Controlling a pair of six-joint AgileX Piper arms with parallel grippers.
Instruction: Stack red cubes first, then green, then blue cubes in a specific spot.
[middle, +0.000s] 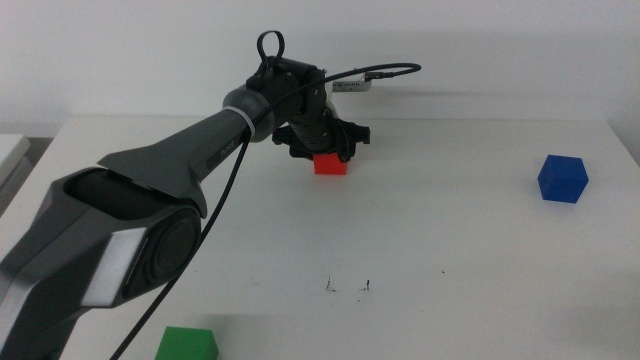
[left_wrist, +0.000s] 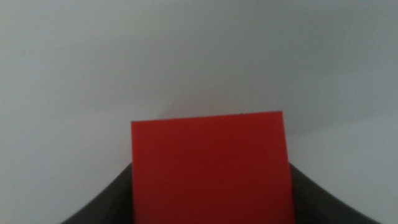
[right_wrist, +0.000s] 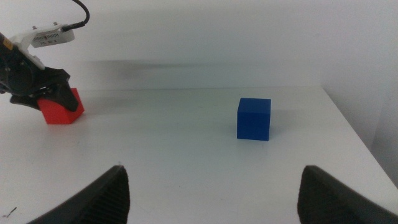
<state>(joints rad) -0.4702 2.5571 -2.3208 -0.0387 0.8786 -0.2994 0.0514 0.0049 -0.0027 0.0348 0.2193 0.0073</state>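
Red cube taken up first, near the far edge of the desk.

The red cube (middle: 330, 165) is enclosed by the left tool (middle: 322, 148), its jaws set against both sides, apparently so that it can be carried to the tick-marked spot (middle: 348, 287) near the front edge. The green cube (middle: 187, 344) is left at the front edge and the blue cube (middle: 562, 179) near the right edge. The right tool (right_wrist: 211, 193) is held wide apart and empty.

A white table (middle: 470, 240) stands against a plain, seemingly grey-white wall (middle: 480, 40) under soft, even light.
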